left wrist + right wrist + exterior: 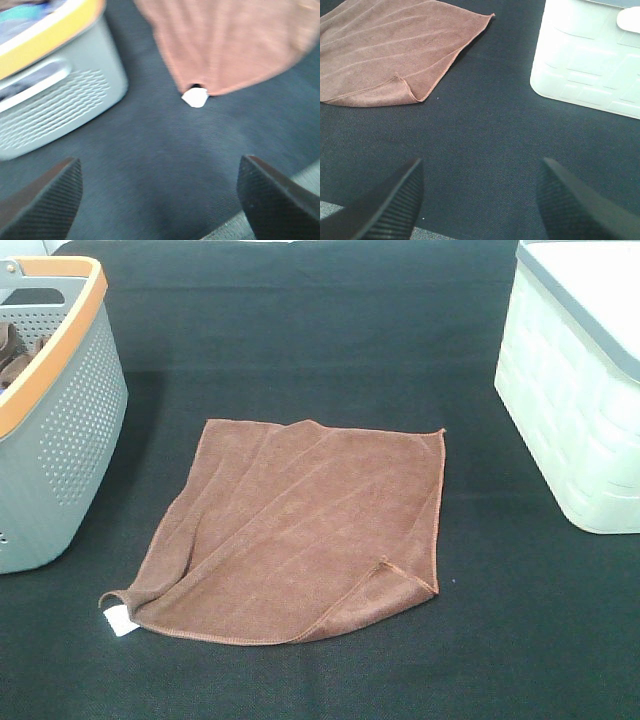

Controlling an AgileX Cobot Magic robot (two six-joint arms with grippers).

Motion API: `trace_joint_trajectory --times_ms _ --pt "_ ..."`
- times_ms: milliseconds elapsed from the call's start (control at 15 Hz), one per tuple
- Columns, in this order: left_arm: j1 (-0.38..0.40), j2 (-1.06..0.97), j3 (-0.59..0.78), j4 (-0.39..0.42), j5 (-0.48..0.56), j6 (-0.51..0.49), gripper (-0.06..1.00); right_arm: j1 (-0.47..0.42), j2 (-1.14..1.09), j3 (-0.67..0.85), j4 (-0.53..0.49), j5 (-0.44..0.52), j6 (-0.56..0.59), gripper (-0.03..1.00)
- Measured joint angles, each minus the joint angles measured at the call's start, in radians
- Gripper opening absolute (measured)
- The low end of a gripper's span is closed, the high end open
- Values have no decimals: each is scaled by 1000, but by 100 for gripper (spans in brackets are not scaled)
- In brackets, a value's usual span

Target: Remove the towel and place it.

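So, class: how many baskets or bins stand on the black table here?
2. A grey basket with an orange rim stands at the left edge, and a white bin with a grey rim at the right edge. Both are cut off by the frame; anything further out is unseen.

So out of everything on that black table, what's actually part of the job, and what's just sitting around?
Part of the job:
- rust-brown square microfibre towel, spread flat on the table
- both open tools, left and right, holding nothing

Just lying about:
- grey perforated plastic basket with orange rim, brown cloths inside
- pale white plastic bin
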Motion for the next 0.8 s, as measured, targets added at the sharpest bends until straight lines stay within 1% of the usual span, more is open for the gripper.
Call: trace_joint_trajectory --times_ms 133,200,267,333,467,600,800 --pt "143 -5 0 0 0 0 80 -42 -1 0 0 0 0 62" --pt "212 -5 0 0 0 0 80 -78 -1 0 0 0 0 62" --pt "300 -7 0 0 0 0 80 -132 -1 0 0 0 0 62" --pt "333 -16 0 0 0 0 80 -173 -1 0 0 0 0 62" --pt "347 -101 0 0 0 0 80 -256 -1 0 0 0 0 62" --pt "347 -199 0 0 0 0 80 -270 -1 0 0 0 0 62" --pt "347 -229 0 1 0 0 80 -270 -4 0 0 0 0 62"
